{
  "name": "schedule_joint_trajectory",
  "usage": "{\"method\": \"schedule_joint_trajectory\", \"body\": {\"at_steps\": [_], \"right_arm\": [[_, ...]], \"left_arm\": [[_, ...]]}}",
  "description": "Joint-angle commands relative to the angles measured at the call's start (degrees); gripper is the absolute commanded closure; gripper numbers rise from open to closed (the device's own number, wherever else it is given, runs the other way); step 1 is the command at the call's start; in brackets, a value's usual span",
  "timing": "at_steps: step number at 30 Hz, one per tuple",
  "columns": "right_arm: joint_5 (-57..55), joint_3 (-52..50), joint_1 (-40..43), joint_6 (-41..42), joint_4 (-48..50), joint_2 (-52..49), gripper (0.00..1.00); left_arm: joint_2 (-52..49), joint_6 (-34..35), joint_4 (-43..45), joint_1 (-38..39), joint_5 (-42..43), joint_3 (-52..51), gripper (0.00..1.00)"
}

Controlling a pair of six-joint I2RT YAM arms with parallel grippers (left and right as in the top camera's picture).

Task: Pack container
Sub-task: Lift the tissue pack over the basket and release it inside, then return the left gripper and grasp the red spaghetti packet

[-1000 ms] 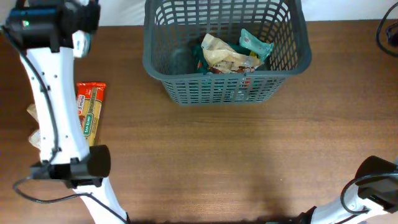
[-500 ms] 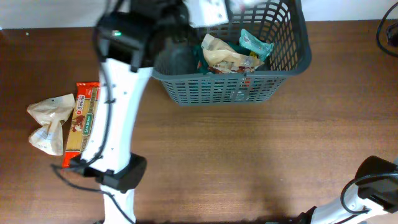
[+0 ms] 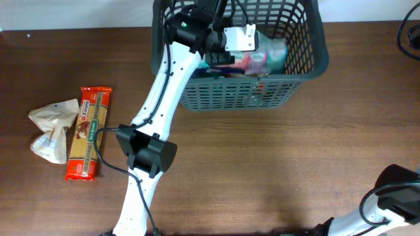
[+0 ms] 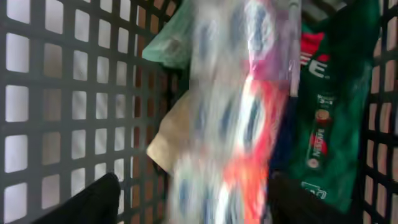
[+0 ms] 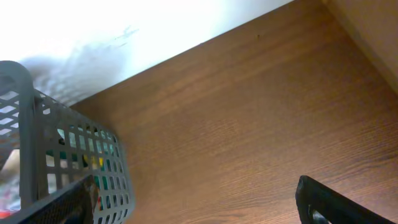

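Observation:
The container (image 3: 237, 97), a dark grey slotted basket, stands at the back middle of the table. My left gripper (image 3: 248, 51) reaches down inside it. In the left wrist view its fingers (image 4: 93, 200) stand wide apart, and a blurred red, white and blue packet (image 4: 239, 124) streaks between them without being clamped. Under it lie a green packet (image 4: 329, 124), a beige one (image 4: 169, 144) and a teal one (image 4: 169, 48), against the basket wall (image 4: 62, 93). My right gripper (image 5: 202, 202) is open and empty over bare table, with the basket's corner (image 5: 37, 137) to its left.
A red-orange pasta packet (image 3: 88, 131) and a crumpled beige packet (image 3: 51, 128) lie on the table's left side. The right arm's base (image 3: 397, 196) sits at the front right corner. A cable (image 3: 410, 33) hangs at the back right edge.
My left arm swung from the table's left side to over and into the basket. Its jaws have spread apart, and the packet between them now shows as a blur.

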State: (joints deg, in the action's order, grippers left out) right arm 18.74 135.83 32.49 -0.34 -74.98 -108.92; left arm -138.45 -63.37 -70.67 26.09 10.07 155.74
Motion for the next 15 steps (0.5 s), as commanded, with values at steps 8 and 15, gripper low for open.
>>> {"method": "schedule_joint_trajectory", "body": {"at_steps": [8, 15], "right_arm": [[0.52, -0.22, 0.11, -0.02, 0.15, -0.17, 0.01], [0.52, -0.22, 0.11, 0.0, 0.15, -0.17, 0.01]], "left_arm": [[6.6, 15.63, -0.57, -1.53, -14.47, 1.07, 0.21], [19.74, 19.02, -3.04, -7.34, -14.43, 1.03, 0.17]]}}
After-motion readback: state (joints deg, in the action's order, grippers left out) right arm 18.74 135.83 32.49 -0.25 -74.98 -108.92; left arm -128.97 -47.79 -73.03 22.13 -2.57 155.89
